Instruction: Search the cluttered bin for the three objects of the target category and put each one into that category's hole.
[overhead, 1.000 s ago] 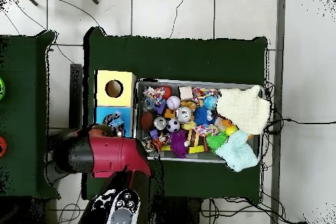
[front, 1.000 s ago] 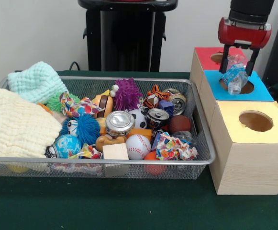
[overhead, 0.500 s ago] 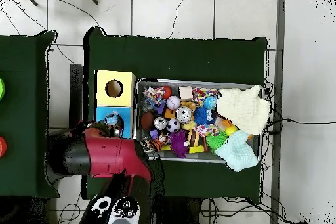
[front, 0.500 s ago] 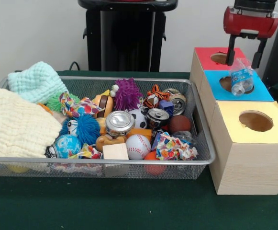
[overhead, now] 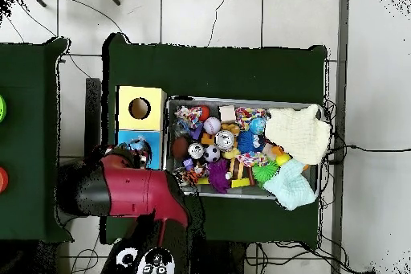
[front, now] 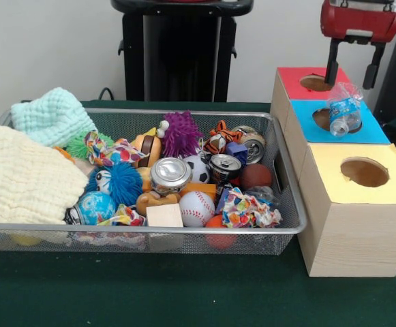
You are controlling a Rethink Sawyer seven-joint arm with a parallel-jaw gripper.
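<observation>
**Plastic bottle lodged at blue hole, gripper empty above**

Plastic bottle (front: 341, 110): crumpled, clear, blue-labelled. Location: mouth of the hole in the blue-topped box (front: 375, 131), middle of three boxes beside the bin. Partly sunk, leaning; cap end lower and toward the camera, upper end above the box top. Judged not yet dropped through.

Gripper (front: 353, 63): red-bodied, two black fingers (front: 332, 63) spread apart, holding nothing. Location: directly above the bottle, apart from it, slightly toward the red-topped box (front: 292, 83).

Key relation: bottle lies straight below the gap between the fingers. Its long axis runs tilted, not vertical, so a downward nudge would likely need to fall on the raised upper end. Judgement only.

Yellow-topped box (front: 375, 189): nearest the camera, hole empty.

Wire bin (front: 290, 204): remaining contents include soda can (front: 170, 174), second can (front: 224, 167), third can (front: 253, 146), baseball (front: 196, 208), blue fuzzy ball (front: 120, 182), purple spiky toy (front: 181, 134), cream cloth (front: 20, 180). Target category uncertain; another clear plastic piece may sit at the bin's right corner, too hidden to confirm.

View comparison: front view shows finger spread, bottle tilt, and vertical separation. Overhead view shows the red arm (overhead: 132, 192) covering the red box and the lower edge of the blue one; bottle is partly visible there, only yellow box (overhead: 140, 108) and bin layout read clearly.
</observation>
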